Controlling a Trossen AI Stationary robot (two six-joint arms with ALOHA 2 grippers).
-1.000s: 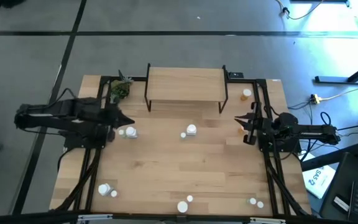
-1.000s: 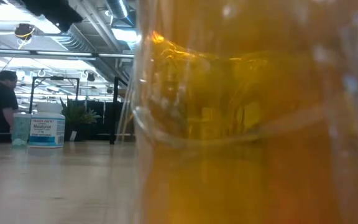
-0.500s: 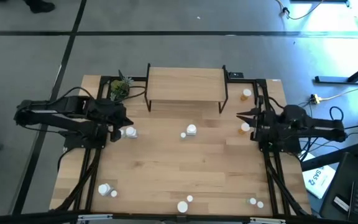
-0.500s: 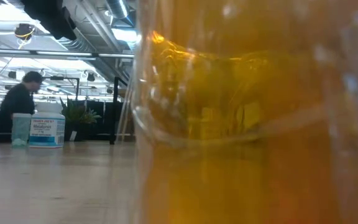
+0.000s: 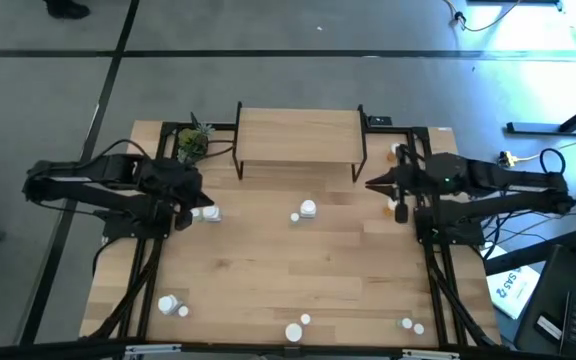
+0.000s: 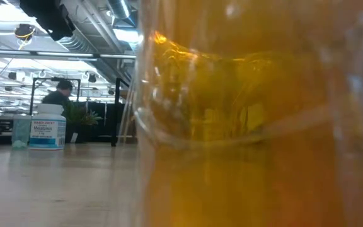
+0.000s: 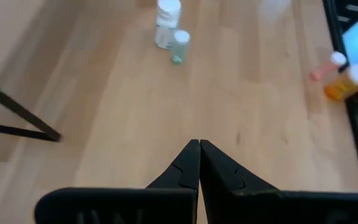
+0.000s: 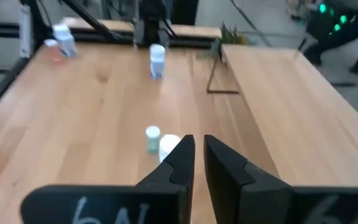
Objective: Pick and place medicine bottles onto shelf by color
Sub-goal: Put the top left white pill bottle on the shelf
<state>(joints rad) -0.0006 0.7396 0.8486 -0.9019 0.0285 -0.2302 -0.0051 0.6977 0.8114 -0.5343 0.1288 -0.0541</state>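
The medicine bottles [image 5: 307, 209] are scattered all over the counter [image 5: 268, 270]: a white one with a tiny pale green one beside it sits mid-counter just in front of the shelf [image 5: 298, 135], another pair lies by the left side, a few more along the near edge, and an orange one [image 5: 396, 151] stands off the shelf's right end. The shelf itself has nothing on its plank, and a small potted plant [image 5: 194, 143] sits at its left corner. In the low view a big orange bottle [image 6: 257, 113] right up against the lens blocks most of the scene, with a white labelled bottle [image 6: 47, 131] and a person [image 6: 58, 96] far behind. The right claw [image 5: 372, 184] is pinched nearly closed, holding nothing, hovering by the shelf's right leg with the mid-counter pair well off to its side. The left claw [image 5: 208, 199] is fully closed and empty, right by the left pair of bottles [image 5: 211, 213].
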